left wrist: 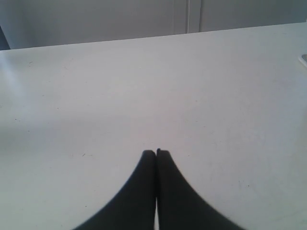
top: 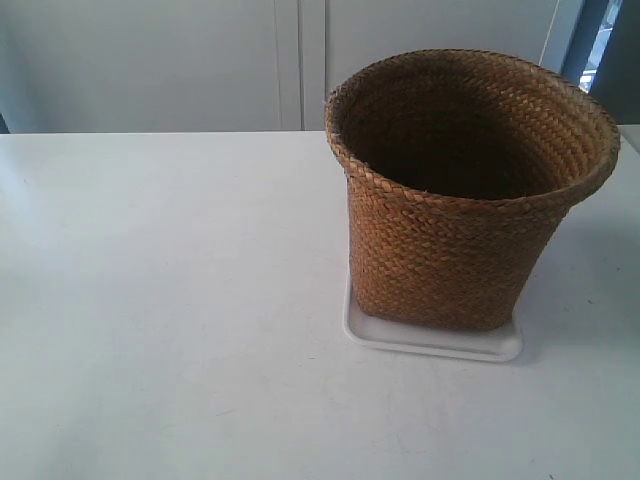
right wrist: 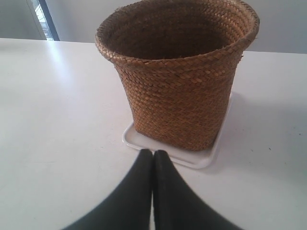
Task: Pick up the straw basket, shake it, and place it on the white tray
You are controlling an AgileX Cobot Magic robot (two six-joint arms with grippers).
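Note:
The straw basket (top: 455, 200) stands upright on the white tray (top: 430, 340) at the right of the exterior view. No arm shows there. In the right wrist view the basket (right wrist: 180, 81) fills the middle, resting on the tray (right wrist: 144, 142). My right gripper (right wrist: 153, 152) is shut and empty, its tips just short of the tray's rim and apart from the basket. In the left wrist view my left gripper (left wrist: 156, 152) is shut and empty over bare tabletop. Only a sliver of the tray (left wrist: 304, 60) shows at that view's edge.
A white table (top: 160, 300) carries everything. Behind it runs a pale wall with panel seams (top: 300, 60). A window strip (top: 600, 40) shows at the exterior view's upper right.

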